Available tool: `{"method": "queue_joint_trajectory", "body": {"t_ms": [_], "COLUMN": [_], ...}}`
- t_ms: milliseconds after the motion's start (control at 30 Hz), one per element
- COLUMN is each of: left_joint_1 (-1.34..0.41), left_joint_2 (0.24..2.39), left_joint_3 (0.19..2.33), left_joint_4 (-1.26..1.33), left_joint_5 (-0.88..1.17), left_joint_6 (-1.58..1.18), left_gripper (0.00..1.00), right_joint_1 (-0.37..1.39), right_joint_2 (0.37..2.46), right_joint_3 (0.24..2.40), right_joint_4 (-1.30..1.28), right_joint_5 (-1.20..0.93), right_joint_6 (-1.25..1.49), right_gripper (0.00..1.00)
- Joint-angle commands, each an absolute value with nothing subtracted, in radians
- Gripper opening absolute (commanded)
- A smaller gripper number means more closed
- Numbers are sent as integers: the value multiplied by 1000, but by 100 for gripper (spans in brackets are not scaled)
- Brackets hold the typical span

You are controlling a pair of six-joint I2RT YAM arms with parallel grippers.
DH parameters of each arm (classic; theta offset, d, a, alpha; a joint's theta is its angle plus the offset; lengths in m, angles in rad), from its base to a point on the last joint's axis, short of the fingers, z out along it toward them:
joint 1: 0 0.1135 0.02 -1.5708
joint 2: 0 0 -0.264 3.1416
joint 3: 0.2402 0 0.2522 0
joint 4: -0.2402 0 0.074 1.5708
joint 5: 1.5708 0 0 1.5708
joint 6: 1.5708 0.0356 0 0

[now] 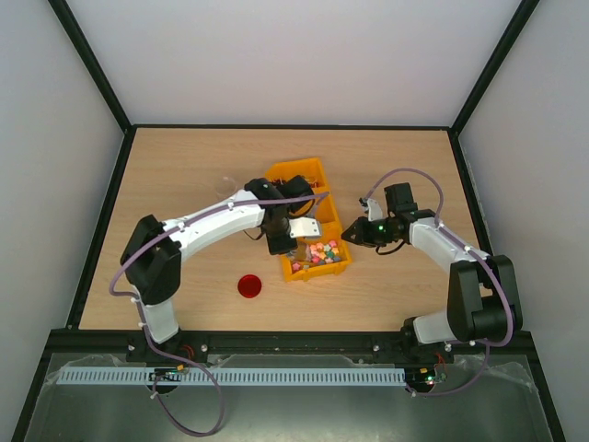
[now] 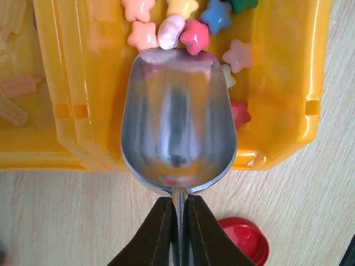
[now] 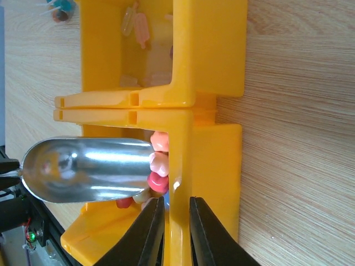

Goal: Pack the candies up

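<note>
The candies (image 1: 322,252) are small pastel star-shaped sweets lying in the near yellow bin (image 1: 337,270). My left gripper (image 2: 178,202) is shut on the handle of a metal scoop (image 2: 177,122). The scoop's bowl is empty, and its front lip touches pink and white candies (image 2: 169,32) inside the bin (image 2: 288,83). My right gripper (image 3: 177,202) is shut on the bin's right wall (image 3: 180,166), one finger inside and one outside. The scoop (image 3: 83,169) and candies (image 3: 159,163) also show in the right wrist view. In the top view, the left gripper (image 1: 293,230) and right gripper (image 1: 348,237) flank the bin.
A second yellow bin (image 1: 296,175) holding other pale sweets (image 3: 138,25) adjoins the first on the far side. A red lid (image 1: 248,286) lies on the table near the left arm and also shows in the left wrist view (image 2: 247,241). A clear container (image 1: 224,184) stands behind the left arm.
</note>
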State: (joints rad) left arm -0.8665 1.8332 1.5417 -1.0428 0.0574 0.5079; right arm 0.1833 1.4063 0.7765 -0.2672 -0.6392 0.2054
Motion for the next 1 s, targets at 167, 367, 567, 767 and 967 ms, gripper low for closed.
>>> {"method": "queue_joint_trajectory", "body": {"t_ms": [167, 367, 567, 767, 967], "left_joint_1": [-825, -823, -822, -806, -767], "left_joint_2": [1847, 1864, 1858, 1784, 1734], "left_joint_3": [1324, 1283, 1207, 1051, 965], "left_joint_4": [-822, -697, -539, -293, -133], "left_joint_5": [197, 217, 252, 372, 427], "left_joint_6": [485, 458, 422, 387, 320], "left_gripper": [2, 2, 2, 2, 2], "right_joint_1": [186, 187, 192, 192, 185], "right_joint_2": [1447, 1466, 1479, 1482, 1461], "right_joint_3": [772, 776, 777, 790, 820], "right_joint_4": [-297, -298, -291, -323, -389], "right_joint_5": [-675, -668, -666, -656, -646], "right_joint_6": [216, 222, 217, 190, 111], "right_gripper": [7, 1, 1, 2, 1]}}
